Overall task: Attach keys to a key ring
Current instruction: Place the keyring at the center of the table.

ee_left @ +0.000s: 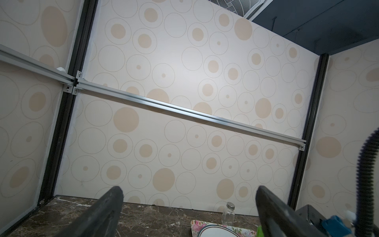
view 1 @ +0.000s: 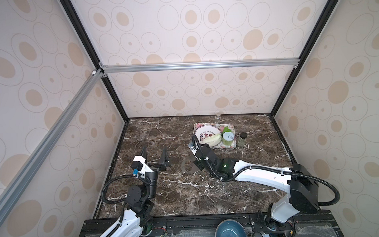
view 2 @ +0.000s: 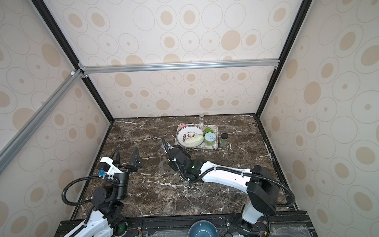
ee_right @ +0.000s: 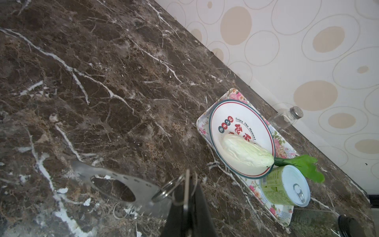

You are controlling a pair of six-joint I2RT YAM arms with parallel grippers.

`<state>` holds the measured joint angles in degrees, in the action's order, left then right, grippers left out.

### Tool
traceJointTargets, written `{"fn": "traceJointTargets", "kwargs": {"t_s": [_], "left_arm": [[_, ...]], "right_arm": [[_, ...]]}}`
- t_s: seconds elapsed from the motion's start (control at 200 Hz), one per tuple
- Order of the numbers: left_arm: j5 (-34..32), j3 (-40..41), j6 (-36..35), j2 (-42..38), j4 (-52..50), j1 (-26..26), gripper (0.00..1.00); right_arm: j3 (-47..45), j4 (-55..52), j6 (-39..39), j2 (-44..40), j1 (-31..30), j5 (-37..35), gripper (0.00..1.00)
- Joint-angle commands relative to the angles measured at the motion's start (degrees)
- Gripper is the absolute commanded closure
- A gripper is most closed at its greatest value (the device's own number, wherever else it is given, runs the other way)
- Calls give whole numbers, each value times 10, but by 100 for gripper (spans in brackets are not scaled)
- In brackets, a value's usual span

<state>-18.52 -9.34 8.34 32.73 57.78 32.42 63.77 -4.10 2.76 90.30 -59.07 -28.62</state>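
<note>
Hanging above the marbled brown bench (ee_right: 102,82), the grey crescent-shaped metal key ring (ee_right: 146,194) is touched by a thin wire loop (ee_right: 166,189) clamped in the right tool (ee_right: 190,184); the left tool (view 1: 154,156) is spread apart.

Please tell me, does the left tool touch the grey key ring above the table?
Apart. A top view shows bare table between the open left tool and the key ring.
</note>
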Motion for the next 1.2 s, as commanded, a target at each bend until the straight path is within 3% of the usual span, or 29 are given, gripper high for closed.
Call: {"fn": "traceJointTargets", "kwargs": {"t_s": [0.0,0.19,0.78,1.195], "left_arm": [[-2,-3,15,-2,17,-7,0],[-5,-1,17,-7,17,-8,0],[-9,5,18,-21,17,-10,0],[-7,5,21,-25,16,-10,0]], "right_arm": [[-17,40,-11,-37,-4,65,100],[-29,58,1,-58,-12,121,100],[2,60,-5,-46,-54,113,100],[5,57,-59,-3,-34,58,100]]}}
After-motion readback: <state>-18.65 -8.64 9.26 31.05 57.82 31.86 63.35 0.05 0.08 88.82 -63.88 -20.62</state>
